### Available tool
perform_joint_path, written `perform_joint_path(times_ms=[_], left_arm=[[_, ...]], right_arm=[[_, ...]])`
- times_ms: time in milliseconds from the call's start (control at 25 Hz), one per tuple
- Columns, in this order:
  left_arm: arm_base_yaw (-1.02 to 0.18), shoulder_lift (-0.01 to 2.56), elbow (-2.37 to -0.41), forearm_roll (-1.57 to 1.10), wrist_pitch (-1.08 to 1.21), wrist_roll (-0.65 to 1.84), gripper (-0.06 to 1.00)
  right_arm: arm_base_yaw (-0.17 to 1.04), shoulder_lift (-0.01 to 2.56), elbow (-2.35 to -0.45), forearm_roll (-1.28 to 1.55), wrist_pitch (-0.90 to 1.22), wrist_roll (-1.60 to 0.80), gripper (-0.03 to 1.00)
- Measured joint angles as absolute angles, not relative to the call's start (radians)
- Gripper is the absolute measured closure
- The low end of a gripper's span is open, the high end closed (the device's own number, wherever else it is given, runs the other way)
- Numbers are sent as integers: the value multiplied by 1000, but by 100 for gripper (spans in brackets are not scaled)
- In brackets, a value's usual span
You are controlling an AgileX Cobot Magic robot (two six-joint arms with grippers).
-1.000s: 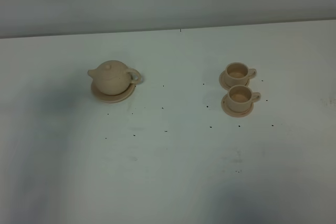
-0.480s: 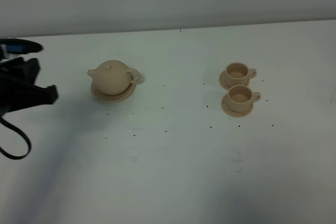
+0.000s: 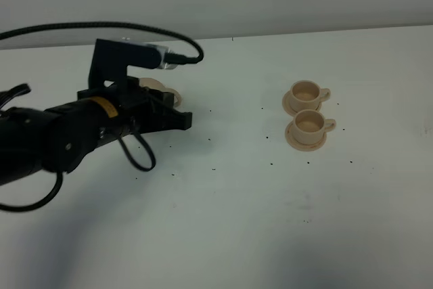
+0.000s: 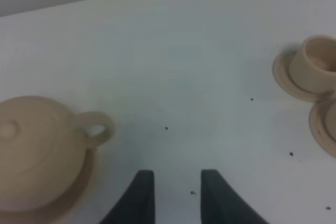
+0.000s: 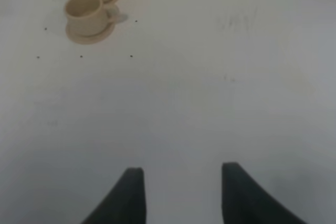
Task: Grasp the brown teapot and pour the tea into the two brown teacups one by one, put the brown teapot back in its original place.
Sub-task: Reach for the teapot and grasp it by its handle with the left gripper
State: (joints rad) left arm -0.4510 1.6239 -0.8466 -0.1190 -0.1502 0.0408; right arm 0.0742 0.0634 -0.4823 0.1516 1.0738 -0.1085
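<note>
- Fingers (image 4: 140,198) of the left gripper (image 4: 176,182): dark and tapered, set a moderate gap apart. Nothing is held, and bare surface shows between them.
- Left gripper position: above the white bench (image 3: 223,221), near the teapot's loop handle but not touching it, on the side that faces the cups.
- Brown teapot (image 4: 37,150): a squat round pale tan ceramic pot with a knobbed lid. It stands upright on a flat round tan saucer (image 4: 84,179) on the left half of the bench, lid in place. In the exterior high view the black left arm (image 3: 67,133) covers most of it, so only part of the top and the handle show.
- Two brown teacups: small pale tan ceramic cups with loop handles, the far cup (image 3: 306,91) and the near cup (image 3: 310,124). Each stands upright on its own matching round saucer on the right half of the bench, well apart from the teapot. Whether the two saucer rims touch cannot be told.
- Right gripper (image 5: 182,174): fingers wide apart and empty, over bare bench, well apart from the teacups.
- Black cable (image 3: 139,157): hangs in a loop below the left arm.
</note>
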Motion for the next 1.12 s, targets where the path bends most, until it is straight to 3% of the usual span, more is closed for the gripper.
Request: perform_joint_path(times_ms=[560, 1120], left_arm=[[-453, 1826, -1373, -126, 567, -56, 71], [-398, 2082, -1682, -109, 696, -98, 71]], right_arm=[[74, 63, -482, 152, 1074, -105, 62], [74, 63, -482, 152, 1074, -104, 62]])
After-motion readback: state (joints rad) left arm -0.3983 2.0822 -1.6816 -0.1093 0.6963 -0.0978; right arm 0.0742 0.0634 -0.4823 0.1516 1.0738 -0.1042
